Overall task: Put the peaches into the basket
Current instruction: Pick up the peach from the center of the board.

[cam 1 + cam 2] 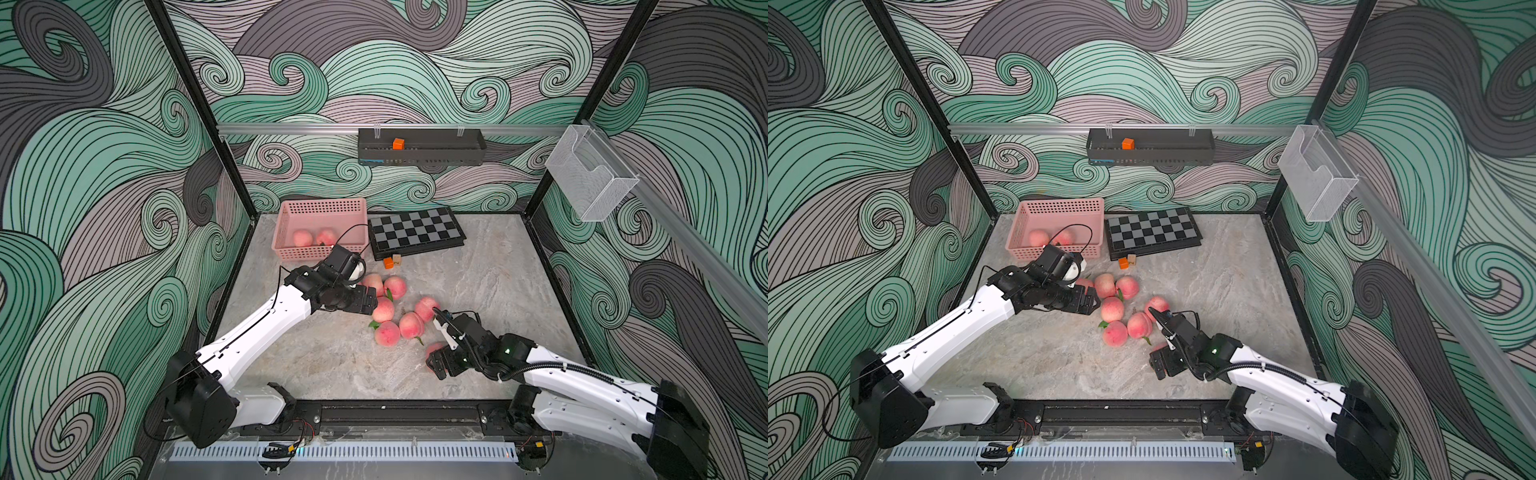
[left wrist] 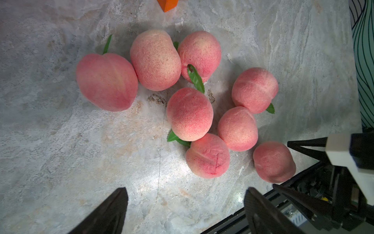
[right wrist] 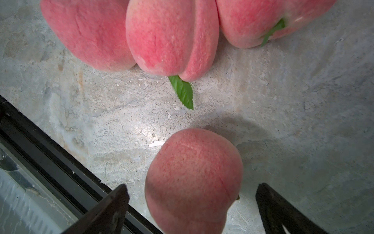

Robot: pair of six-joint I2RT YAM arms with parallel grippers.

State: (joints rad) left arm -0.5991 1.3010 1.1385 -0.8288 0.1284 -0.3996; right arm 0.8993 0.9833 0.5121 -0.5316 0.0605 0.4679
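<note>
Several pink peaches (image 1: 383,309) lie clustered mid-table, also seen in the left wrist view (image 2: 189,114). Two more peaches (image 1: 302,237) sit inside the pink lattice basket (image 1: 322,204) at the back left. My left gripper (image 1: 365,302) hovers at the cluster's left edge, between it and the basket; its jaws (image 2: 186,192) are open over bare table. My right gripper (image 1: 436,343) is low at the cluster's near right, open, with one peach (image 3: 194,176) between its fingers and a gap on each side. That peach is mostly hidden in both top views.
A folded chessboard (image 1: 415,232) lies right of the basket, with an orange cube (image 1: 388,262) and a wooden cube (image 1: 397,259) in front of it. A black wall tray (image 1: 422,153) holds another orange cube. A clear mesh holder (image 1: 590,174) hangs right. A black rail (image 1: 399,415) edges the front.
</note>
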